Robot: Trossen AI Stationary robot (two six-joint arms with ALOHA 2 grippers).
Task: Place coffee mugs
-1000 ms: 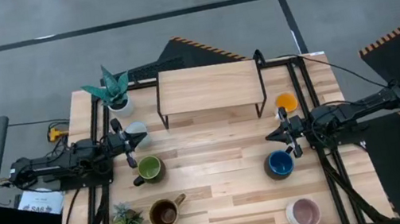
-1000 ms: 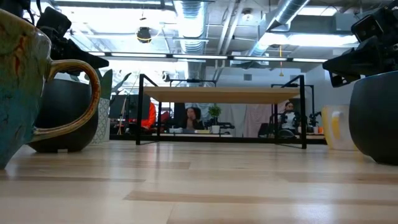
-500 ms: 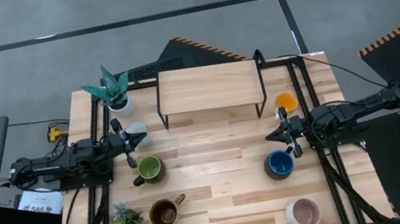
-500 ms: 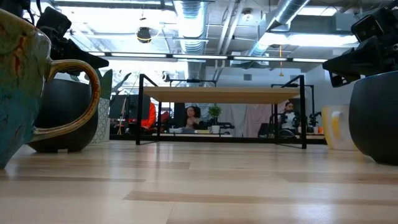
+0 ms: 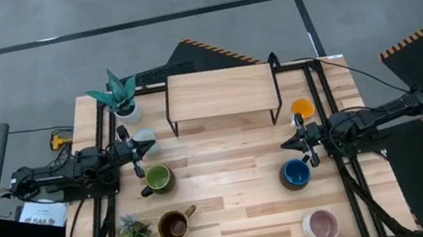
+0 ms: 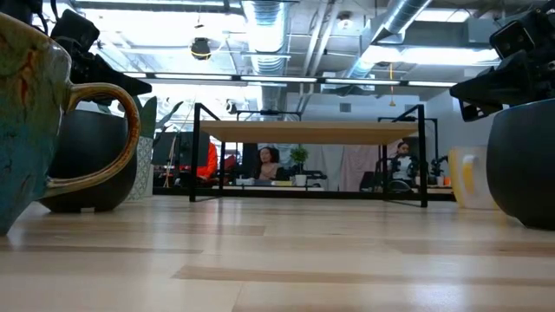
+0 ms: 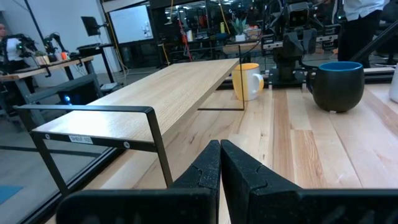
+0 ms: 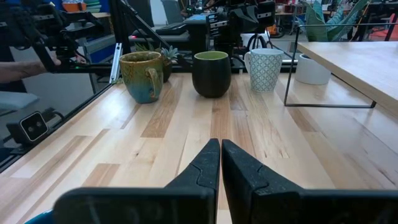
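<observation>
Presently, the wooden tabletop (image 5: 232, 192) carries six mugs, two potted plants and one low shelf.

- Shelf (image 5: 221, 91): wood top on a black wire frame, at the far middle of the tabletop, nothing on it.
- White mug (image 5: 145, 137): patterned, left of the shelf, just past my left gripper.
- Olive green mug (image 5: 158, 178): on the near side of my left gripper, close beside it, upright.
- Brown mug (image 5: 174, 225): near the front edge on the left, handle turned toward the centre, beside the small plant (image 5: 135, 234).
- Orange mug (image 5: 302, 108): right of the shelf, by its frame leg.
- Dark blue mug (image 5: 294, 174): just beside my right gripper, on its near side.
- Pink mug (image 5: 322, 224): at the front right corner.
- Tall plant (image 5: 117, 94): white pot, far left corner.
- Left gripper (image 5: 146, 149): between the white and olive green mugs, pointing toward the centre, fingers (image 7: 208, 168) pressed together, nothing held.
- Right gripper (image 5: 289, 143): between the orange and dark blue mugs, pointing toward the centre, fingers (image 8: 210, 163) together, nothing held.
</observation>
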